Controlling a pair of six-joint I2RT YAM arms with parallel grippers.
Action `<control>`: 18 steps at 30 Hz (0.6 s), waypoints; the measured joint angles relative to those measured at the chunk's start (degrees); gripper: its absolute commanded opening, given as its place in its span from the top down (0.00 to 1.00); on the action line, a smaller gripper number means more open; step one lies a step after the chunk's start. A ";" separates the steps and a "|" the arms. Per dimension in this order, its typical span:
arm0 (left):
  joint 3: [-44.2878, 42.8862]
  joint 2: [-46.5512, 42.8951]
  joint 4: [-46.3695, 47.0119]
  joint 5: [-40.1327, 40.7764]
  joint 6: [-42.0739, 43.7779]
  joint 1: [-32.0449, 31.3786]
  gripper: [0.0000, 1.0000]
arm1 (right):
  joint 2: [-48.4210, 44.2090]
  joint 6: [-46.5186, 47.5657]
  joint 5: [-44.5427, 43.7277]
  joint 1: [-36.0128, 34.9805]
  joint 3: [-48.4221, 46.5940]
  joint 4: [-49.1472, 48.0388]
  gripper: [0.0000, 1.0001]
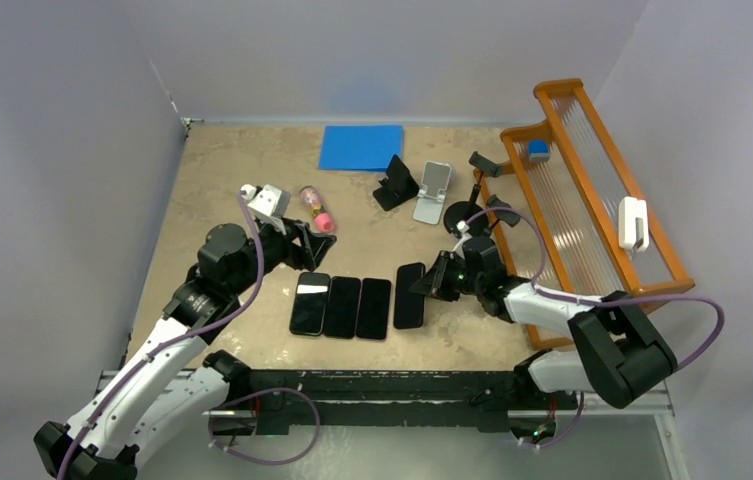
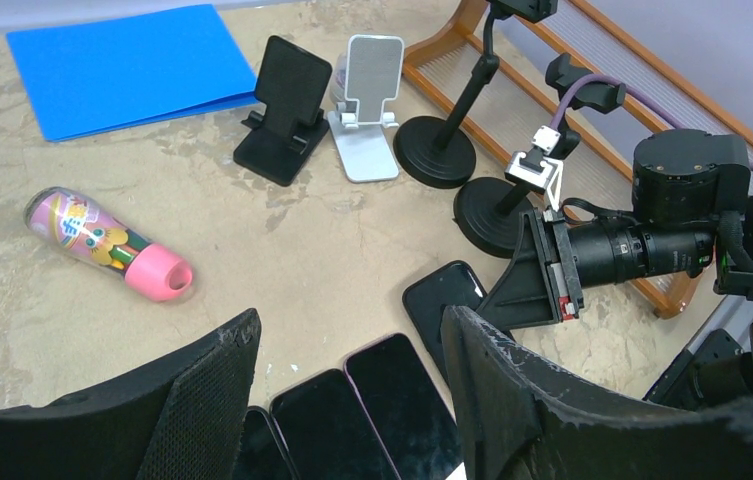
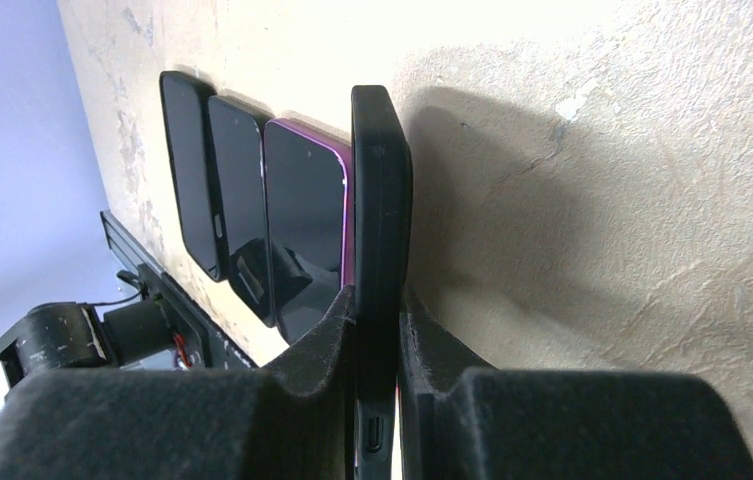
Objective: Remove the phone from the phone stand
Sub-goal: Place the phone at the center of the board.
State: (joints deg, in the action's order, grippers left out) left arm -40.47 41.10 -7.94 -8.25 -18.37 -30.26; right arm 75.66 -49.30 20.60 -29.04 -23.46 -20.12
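Top external view, left to right: the left claw [image 2: 347, 328] hangs open and empty by the far ends of three dark phones [image 1: 342, 307] lying side by side on the worktop [image 1: 222, 180]. Just right of that row is the task's phone [image 1: 409, 293], already off any stand. Its long axis runs parallel to theirs, and the nearly closed right claw [image 3: 377, 295], reaching in from its right, pinches it across its thickness. It seems barely clear of the mottled beige surface. Farther back, the black stand [image 1: 395, 185] and silver stand [image 1: 434, 192] hold nothing. Pale walls enclose the space.
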 measured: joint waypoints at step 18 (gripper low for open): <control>0.00 0.79 -0.09 -0.07 0.00 0.00 0.36 | 1.70 -2.08 1.38 0.20 3.10 -7.21 0.71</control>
State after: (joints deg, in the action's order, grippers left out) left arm -40.47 41.89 -8.03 -8.32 -18.37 -30.26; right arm 77.36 -51.37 21.98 -28.84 -20.36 -27.33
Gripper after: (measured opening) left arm 0.647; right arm 0.225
